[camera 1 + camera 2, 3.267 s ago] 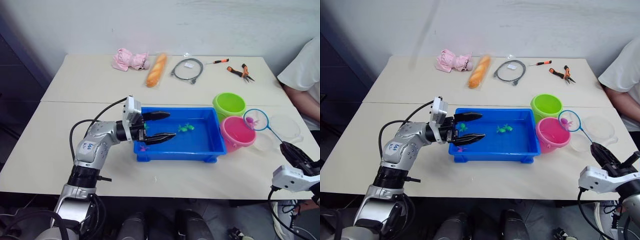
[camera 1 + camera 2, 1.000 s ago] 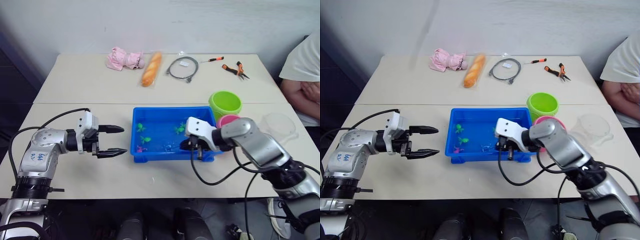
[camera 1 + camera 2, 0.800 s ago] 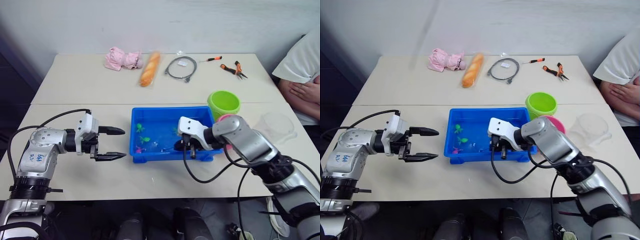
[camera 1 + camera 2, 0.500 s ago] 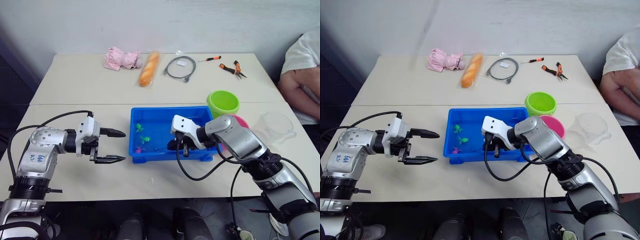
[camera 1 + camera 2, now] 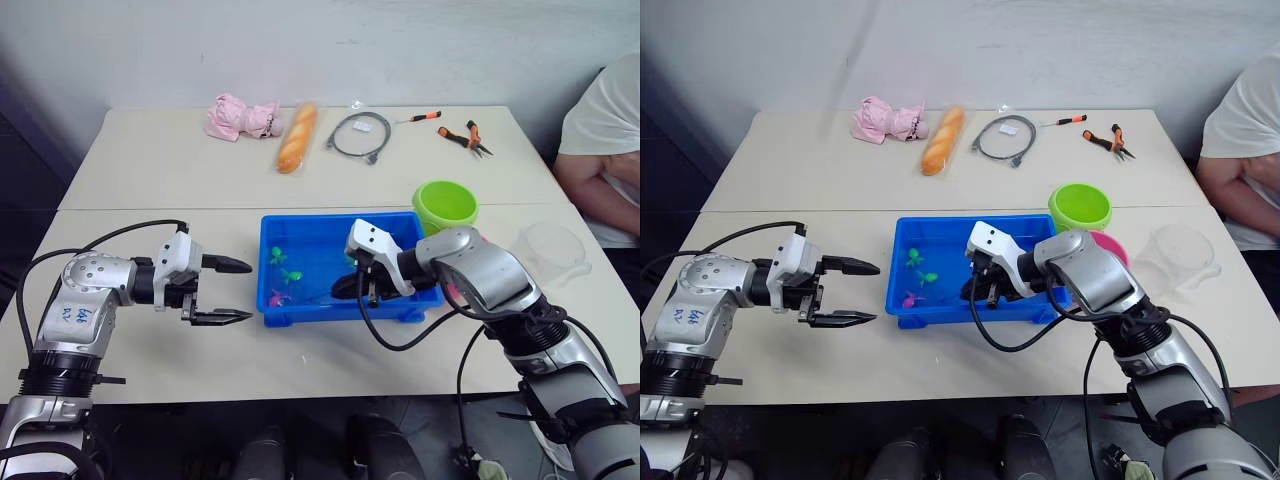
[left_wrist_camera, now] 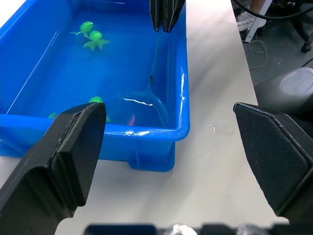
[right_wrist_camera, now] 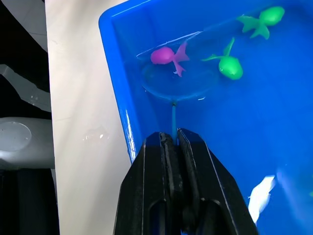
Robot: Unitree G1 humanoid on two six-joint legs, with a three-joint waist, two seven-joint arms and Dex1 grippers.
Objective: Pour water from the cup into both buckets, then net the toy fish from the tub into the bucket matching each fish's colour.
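The right gripper pinches the net by its handle, the hoop lying in the water at the tub's front left corner with a pink fish over it. The left gripper hangs spread above the table, just beside the tub's left wall
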